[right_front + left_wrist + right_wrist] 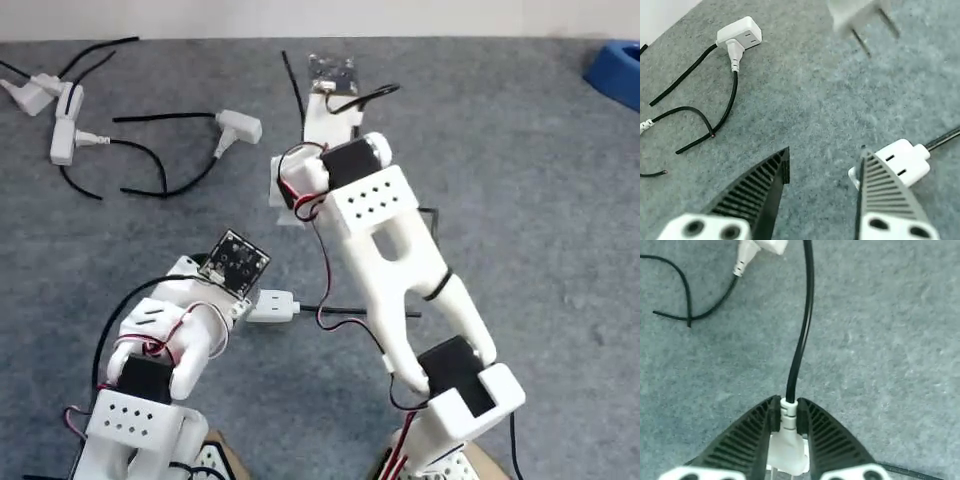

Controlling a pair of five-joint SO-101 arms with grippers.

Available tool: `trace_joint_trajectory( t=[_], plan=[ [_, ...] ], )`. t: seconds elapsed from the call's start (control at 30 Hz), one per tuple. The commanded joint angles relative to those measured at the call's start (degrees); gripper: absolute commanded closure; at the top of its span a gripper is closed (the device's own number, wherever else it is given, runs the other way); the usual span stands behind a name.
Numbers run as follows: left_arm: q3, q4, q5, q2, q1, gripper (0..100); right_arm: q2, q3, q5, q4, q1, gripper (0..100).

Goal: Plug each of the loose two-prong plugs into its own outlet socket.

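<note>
In the left wrist view my left gripper is open just above the grey mat. A white outlet socket on a black cord lies on the mat below and behind one of its fingers; nothing is between the fingers. From above, this socket lies just ahead of the left arm. My right gripper is shut on a white two-prong plug, whose black cord runs away across the mat. The held plug's prongs hang blurred above and beyond the left gripper.
A second white socket with a looping black cord lies at the upper left. Several more white plugs and sockets cluster at the far left corner. A blue container sits at the top right edge.
</note>
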Motion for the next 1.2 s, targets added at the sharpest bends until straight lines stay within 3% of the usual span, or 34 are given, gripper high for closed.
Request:
trace_joint_trajectory(
  t=[0.0, 0.13, 0.6, 1.17],
  plan=[
    [-3.6, -1.6, 2.2, -0.8, 0.6, 67, -0.5, 3.4, -0.9, -3.7, -0.7, 99.1],
    [-4.4, -1.8, 2.3, -0.8, 0.7, 62, -0.7, 7.4, -1.0, -6.0, -2.0, 99.1],
    [-7.6, -5.6, 4.1, -0.7, 0.0, 62, -1.1, 13.4, -0.4, -5.4, -6.2, 99.1],
    [-2.4, -9.5, 4.4, -0.7, -3.3, 62, -16.6, 10.8, 4.0, 7.7, -7.2, 99.1]
  ],
)
